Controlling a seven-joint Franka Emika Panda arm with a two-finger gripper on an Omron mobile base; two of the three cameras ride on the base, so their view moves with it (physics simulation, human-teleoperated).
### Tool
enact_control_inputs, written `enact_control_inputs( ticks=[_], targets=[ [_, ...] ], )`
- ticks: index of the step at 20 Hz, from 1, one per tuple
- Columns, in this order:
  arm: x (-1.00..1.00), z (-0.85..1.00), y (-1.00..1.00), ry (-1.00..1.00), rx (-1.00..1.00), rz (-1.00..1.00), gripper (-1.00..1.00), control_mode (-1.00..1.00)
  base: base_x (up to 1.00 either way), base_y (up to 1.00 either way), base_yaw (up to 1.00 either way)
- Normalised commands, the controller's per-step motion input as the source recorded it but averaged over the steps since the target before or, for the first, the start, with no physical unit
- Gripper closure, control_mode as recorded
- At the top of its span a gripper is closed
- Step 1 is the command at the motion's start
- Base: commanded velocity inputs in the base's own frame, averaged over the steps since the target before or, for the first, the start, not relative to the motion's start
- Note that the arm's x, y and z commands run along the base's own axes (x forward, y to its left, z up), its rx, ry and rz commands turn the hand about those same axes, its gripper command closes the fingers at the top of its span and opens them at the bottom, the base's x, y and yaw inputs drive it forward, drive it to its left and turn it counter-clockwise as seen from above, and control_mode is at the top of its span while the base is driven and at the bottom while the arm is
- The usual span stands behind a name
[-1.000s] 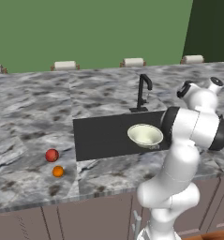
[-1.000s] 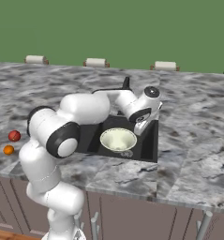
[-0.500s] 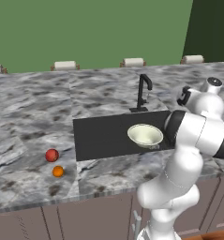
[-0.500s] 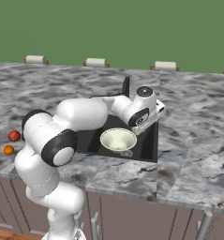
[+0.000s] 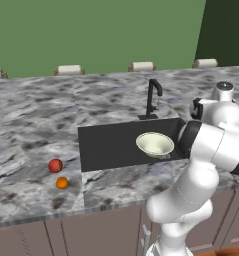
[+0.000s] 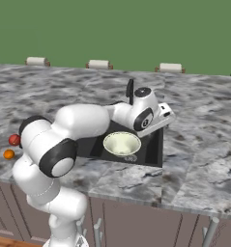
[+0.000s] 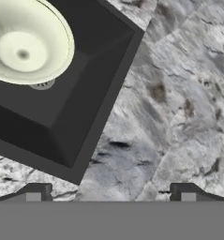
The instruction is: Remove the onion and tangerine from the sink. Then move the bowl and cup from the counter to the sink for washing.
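Note:
The pale bowl (image 5: 155, 144) (image 6: 122, 144) (image 7: 24, 42) sits inside the black sink (image 5: 106, 145) (image 7: 62, 108), over the drain at its right end. On the counter (image 5: 36, 115) left of the sink lie the red onion (image 5: 55, 165) (image 6: 14, 140) and, just in front of it, the smaller orange tangerine (image 5: 62, 183) (image 6: 8, 154). My gripper (image 7: 111, 192) is open and holds nothing. It hangs over the marble just past the sink's right rim, beside the bowl. The cup is out of view.
A thin black faucet (image 5: 152, 97) (image 6: 130, 89) rises behind the sink. My white arm (image 6: 83, 120) arches over the sink's front. Bare marble (image 6: 199, 144) stretches to the right of the basin. The backs of stools line the back edge.
The arm has shifted a little to the right and the hand has turned over the sink's right rim. Bowl, onion and tangerine lie where they were.

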Motion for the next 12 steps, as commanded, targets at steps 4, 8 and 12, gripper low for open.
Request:
enact_control_inputs(
  ticks=[4,8,12],
  targets=[
    [-0.21,0.16,-0.17,0.00,0.02,-0.25,-1.00,-1.00,0.00,0.00,0.00],
    [-0.23,0.13,-0.16,-0.02,0.07,-0.18,-1.00,-1.00,0.00,0.00,0.00],
    [-0.16,0.10,-0.19,-0.03,0.07,-0.08,-1.00,-1.00,0.00,0.00,0.00]
  ],
)
